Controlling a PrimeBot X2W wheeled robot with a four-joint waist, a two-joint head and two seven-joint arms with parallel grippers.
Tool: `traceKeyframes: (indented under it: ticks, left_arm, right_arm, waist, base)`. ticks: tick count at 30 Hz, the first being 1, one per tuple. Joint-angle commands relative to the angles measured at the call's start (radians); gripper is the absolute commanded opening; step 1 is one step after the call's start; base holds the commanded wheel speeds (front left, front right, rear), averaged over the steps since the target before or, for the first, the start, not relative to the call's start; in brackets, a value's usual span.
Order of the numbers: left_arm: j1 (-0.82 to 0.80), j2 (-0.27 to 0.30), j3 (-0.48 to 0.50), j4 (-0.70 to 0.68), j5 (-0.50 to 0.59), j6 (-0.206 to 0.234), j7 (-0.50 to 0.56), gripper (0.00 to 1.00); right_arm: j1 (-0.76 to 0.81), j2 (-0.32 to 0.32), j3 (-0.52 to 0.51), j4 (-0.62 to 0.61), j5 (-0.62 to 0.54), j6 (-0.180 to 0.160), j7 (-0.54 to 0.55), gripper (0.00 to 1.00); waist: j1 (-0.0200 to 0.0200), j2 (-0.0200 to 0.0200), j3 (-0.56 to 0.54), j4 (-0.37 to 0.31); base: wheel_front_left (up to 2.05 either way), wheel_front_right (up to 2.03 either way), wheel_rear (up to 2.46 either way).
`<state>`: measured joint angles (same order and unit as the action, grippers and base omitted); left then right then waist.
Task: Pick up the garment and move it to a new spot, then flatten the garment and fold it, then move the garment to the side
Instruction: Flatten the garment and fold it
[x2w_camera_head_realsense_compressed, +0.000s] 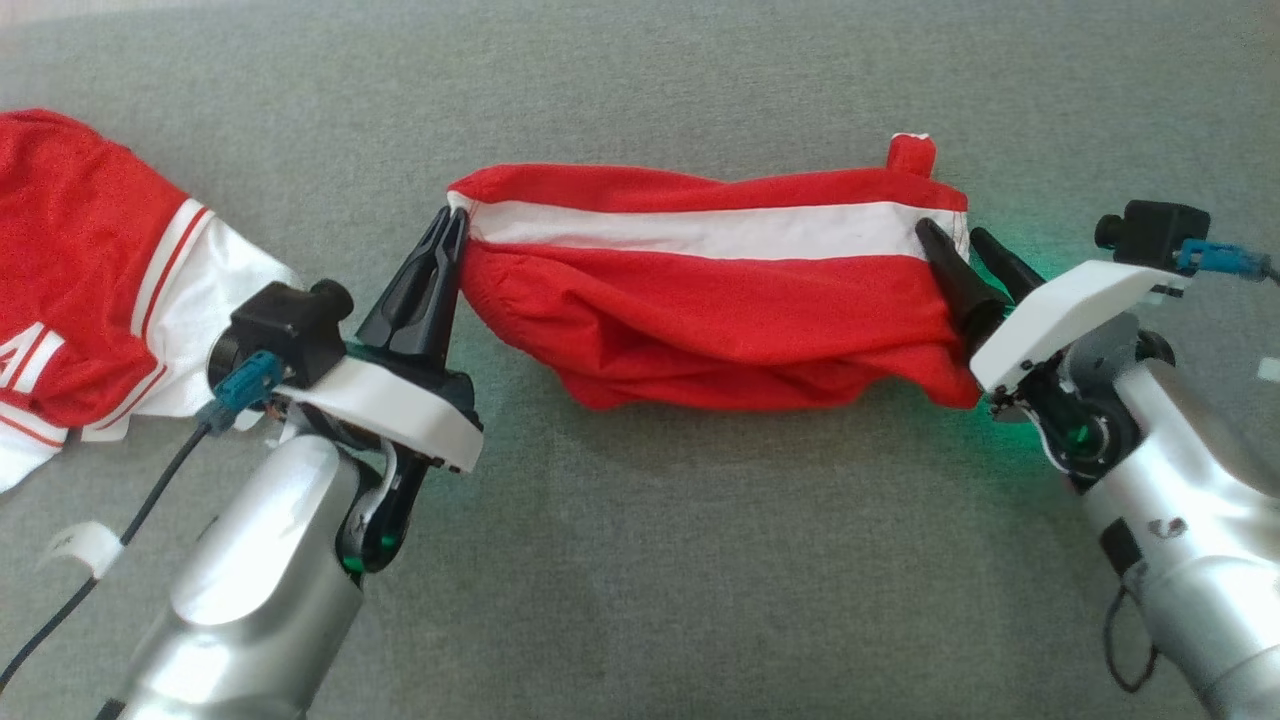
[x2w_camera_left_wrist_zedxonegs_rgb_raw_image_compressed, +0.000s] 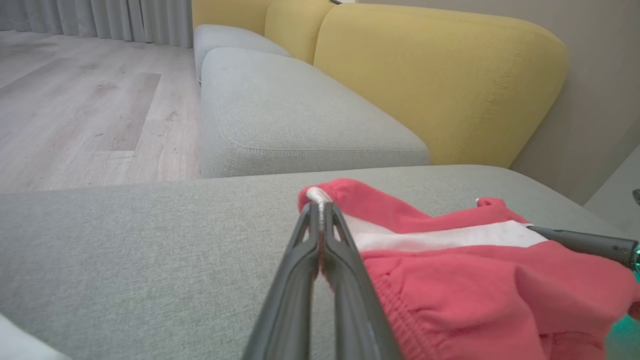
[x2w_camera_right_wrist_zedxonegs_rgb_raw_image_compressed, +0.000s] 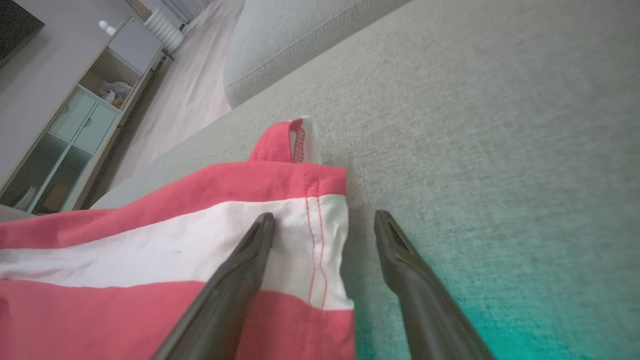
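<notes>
— Where is the garment?
— The red garment (x2w_camera_head_realsense_compressed: 720, 320), with its white band (x2w_camera_head_realsense_compressed: 700, 230), lies bunched on the grey cushion (x2w_camera_head_realsense_compressed: 700, 560), drawn out left to right between the two arms.
— And the left jaws?
— Closed tight on the garment's left corner, where the white band ends. The dark fingers (x2w_camera_left_wrist_zedxonegs_rgb_raw_image_compressed: 310, 280) meet, with cloth pinched at their tips.
— The right jaws?
— Parted and holding nothing. One finger (x2w_camera_right_wrist_zedxonegs_rgb_raw_image_compressed: 235, 285) lies over the white band just inside the right hem, and the other finger (x2w_camera_right_wrist_zedxonegs_rgb_raw_image_compressed: 420, 285) is over bare cushion just beyond it.
— Anything else?
— A small red loop (x2w_camera_head_realsense_compressed: 911, 153) sticks out at the garment's far right corner. A red-and-white jersey (x2w_camera_head_realsense_compressed: 90, 270) lies at the left, apart from the garment.
</notes>
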<state>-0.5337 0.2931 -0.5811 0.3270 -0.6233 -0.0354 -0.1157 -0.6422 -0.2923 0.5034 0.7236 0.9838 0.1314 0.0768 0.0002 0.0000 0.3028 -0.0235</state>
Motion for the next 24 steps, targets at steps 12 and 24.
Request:
traceKeyframes:
  ticks: [12, 24]
  left_arm:
    - [-0.072, 0.018, 0.037, -0.006, -0.003, -0.007, -0.019, 0.00]
    - [-0.246, 0.053, 0.036, -0.099, 0.023, -0.050, -0.004, 0.00]
  right_arm:
    - [-0.057, -0.121, 0.153, -0.137, 0.224, -0.001, -0.013, 0.00]
    - [-0.290, -0.282, 0.175, -0.283, 0.231, -0.001, -0.222, 0.00]
  waist:
    - [-0.0002, 0.0000, 0.013, -0.003]
    - [-0.0002, 0.0000, 0.018, -0.092]
  base:
    - [0.00, 0.00, 0.00]
    - [0.00, 0.00, 0.00]
